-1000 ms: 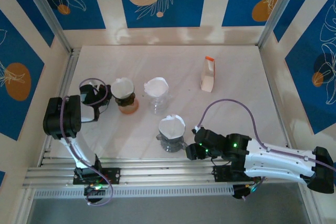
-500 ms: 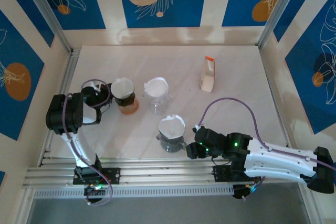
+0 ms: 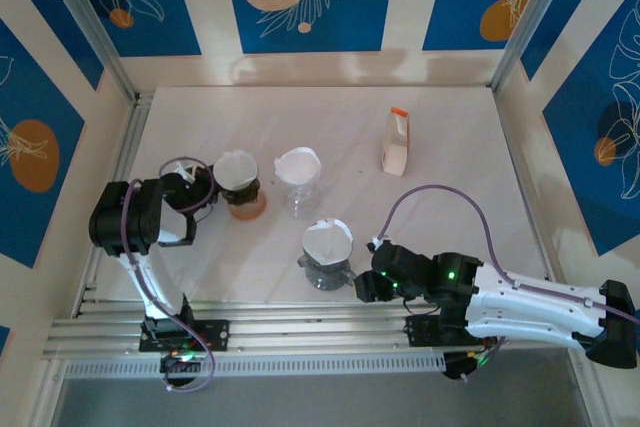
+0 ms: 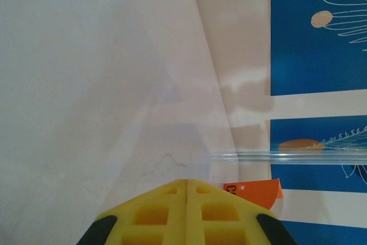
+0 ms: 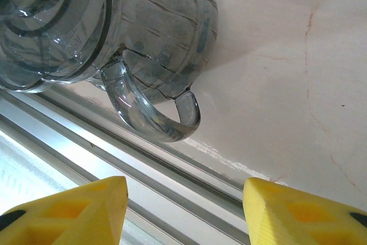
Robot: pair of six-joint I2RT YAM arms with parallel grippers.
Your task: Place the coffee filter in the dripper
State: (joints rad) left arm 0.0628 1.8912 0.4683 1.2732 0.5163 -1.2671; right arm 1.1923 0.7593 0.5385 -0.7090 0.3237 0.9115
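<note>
Blue floral panels wall in a white table point(image 3: 450, 207). Near its front edge stands a smoky glass dripper point(image 3: 325, 267) with a white coffee filter point(image 3: 328, 240) seated in its mouth. Two more drippers stand further back, one orange-based point(image 3: 243, 200) and one clear point(image 3: 302, 197), and each holds a paper filter too. A white carton point(image 3: 395, 147) with an orange cap stands apart to the right.

The right gripper point(image 3: 363, 287) lies low just beside the smoky dripper. Its yellow fingers point(image 5: 69, 210) are spread apart with nothing between them (the dripper's looped handle point(image 5: 150, 120) sits just ahead). The left gripper point(image 3: 200, 190) is close to the orange-based dripper, its fingers point(image 4: 155, 213) pressed together with nothing visible between them.
</note>
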